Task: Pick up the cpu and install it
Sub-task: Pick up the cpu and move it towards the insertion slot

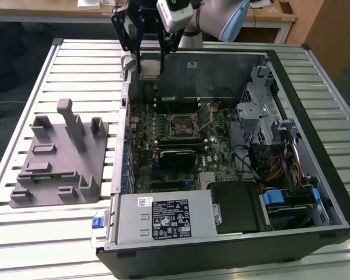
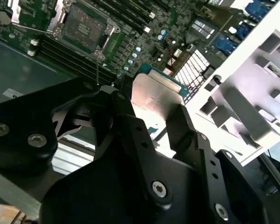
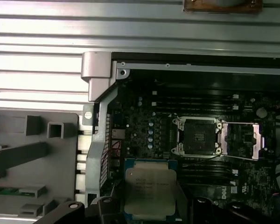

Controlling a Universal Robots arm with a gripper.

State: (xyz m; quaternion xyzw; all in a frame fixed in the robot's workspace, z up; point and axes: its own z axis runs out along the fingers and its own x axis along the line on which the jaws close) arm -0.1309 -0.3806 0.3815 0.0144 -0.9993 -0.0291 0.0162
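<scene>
My gripper [image 1: 150, 63] hangs over the far corner of the open computer case [image 1: 315, 116], on the exterior view's left, and is shut on the cpu [image 1: 150, 70]. In both wrist views the cpu [image 3: 149, 186] [image 2: 155, 93] shows as a flat silver square with a blue-green rim, held by its edges between the black fingers [image 2: 130, 121]. The bare cpu socket [image 1: 179, 124] [image 3: 198, 136] lies on the motherboard with its metal retention frame [image 3: 245, 140] swung open beside it. The cpu is held above the board, well short of the socket [image 2: 84, 25].
A grey plastic tray [image 1: 58, 157] with upright blocks sits on the slatted table [image 1: 76, 64] at the exterior view's left of the case. Inside the case are a power supply [image 1: 163, 216], a drive cage [image 1: 262, 111], cables [image 1: 280, 169] and a black card [image 1: 176, 156].
</scene>
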